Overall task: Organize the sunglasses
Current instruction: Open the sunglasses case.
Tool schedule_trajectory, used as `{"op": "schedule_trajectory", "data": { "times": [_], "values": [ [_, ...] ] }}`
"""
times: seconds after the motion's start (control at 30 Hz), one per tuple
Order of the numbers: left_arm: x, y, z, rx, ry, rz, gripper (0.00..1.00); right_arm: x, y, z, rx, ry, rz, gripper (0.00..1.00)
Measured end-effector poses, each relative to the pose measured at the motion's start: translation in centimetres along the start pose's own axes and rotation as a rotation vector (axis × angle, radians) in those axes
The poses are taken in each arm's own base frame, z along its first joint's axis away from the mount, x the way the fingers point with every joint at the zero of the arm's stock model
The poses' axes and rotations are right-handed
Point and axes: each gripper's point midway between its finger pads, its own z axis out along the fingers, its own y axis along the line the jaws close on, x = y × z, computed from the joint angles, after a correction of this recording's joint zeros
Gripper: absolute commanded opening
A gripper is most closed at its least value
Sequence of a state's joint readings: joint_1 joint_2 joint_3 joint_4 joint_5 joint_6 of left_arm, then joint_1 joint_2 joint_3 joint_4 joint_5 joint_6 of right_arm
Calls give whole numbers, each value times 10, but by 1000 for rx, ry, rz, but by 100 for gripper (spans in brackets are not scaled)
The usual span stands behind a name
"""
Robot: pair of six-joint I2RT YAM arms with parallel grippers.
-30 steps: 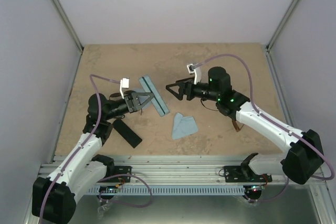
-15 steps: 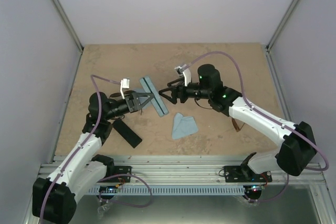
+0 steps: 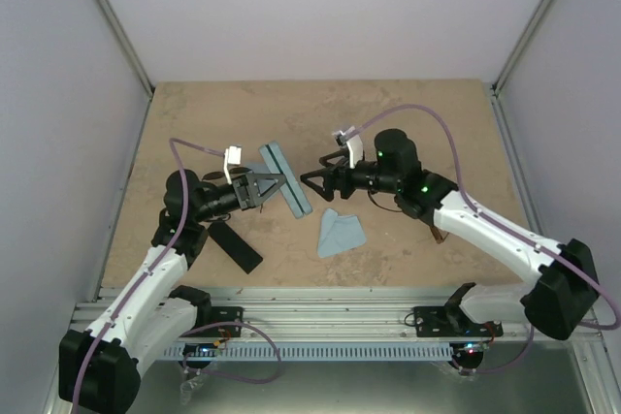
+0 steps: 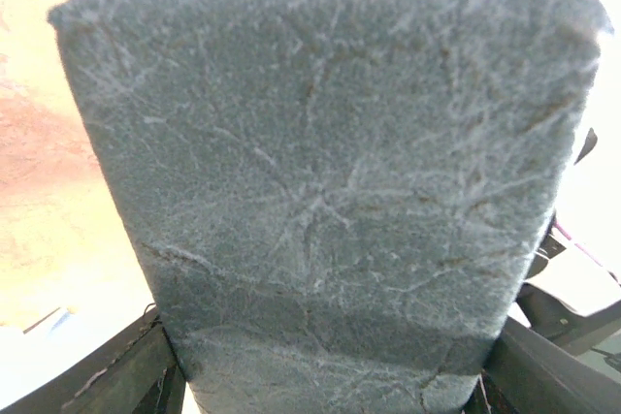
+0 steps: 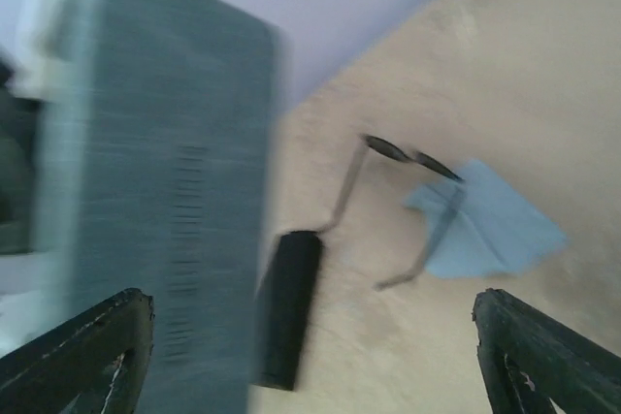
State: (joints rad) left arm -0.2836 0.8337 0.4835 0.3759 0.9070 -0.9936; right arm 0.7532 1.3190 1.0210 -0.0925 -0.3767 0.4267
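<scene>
In left tool [image 3: 277, 182], grey-blue case [image 3: 294, 193].

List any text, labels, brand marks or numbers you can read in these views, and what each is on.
No text can be read in any view.
The grey-blue case: plain fuzzy surface, no mark.
The black case: no label shows.
The light-blue cloth: plain.
The sunglasses: too blurred for any brand.

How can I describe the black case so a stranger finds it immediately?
On the tan table, look just nearer the arm bases than the left gripper. The black case lies there, slanted: oblong like the grey-blue case in that gripper, but solid black.
</scene>
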Motion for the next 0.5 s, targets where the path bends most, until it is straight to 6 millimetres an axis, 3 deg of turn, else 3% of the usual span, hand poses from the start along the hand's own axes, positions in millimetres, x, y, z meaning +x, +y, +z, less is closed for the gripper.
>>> {"op": "schedule_trajectory", "data": {
  "times": [0.13, 0.23, 0.33, 0.5],
  "values": [
    [-1, 9, 1, -32, -8, -4, 41, -15, 44, -16, -201, -64, -77, 94],
    [-1, 17, 2, -55, -8, -20, 41, -15, 63, -17, -288, -68, -112, 94],
    [0, 20, 3, -62, -4, -28, 41, -6, 66, -5, -307, -24, -115, 92],
    [0, 20, 3, -62, -4, -22, 40, 14, 48, 19, -237, 62, -80, 83]
  ]
}}
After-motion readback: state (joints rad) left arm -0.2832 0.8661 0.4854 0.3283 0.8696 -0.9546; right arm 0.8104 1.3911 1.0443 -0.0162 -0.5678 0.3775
